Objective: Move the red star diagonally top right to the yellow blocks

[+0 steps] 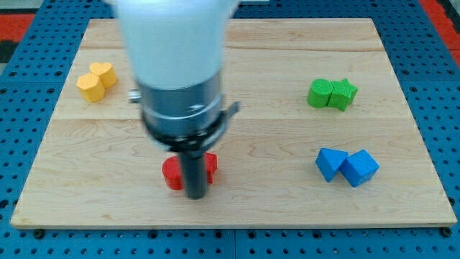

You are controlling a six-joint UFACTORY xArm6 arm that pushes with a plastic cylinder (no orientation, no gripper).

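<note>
Two red blocks sit at the board's lower middle, partly hidden by my rod: a round red block (172, 173) on the left and a red block (210, 165) on the right whose star shape is mostly covered. My tip (196, 195) rests just below and between them, touching or nearly touching both. Two yellow blocks lie at the view's upper left: a yellow hexagon (90, 86) and a yellow heart-like block (105, 73), touching each other.
A green pair, a round-edged green block (320, 93) and a green star (343, 93), sits at the right. Two blue blocks (330, 162) (359, 167) lie below them. The arm's wide body (180, 72) hides the board's upper middle. The wooden board (237, 212) ends on a blue pegboard.
</note>
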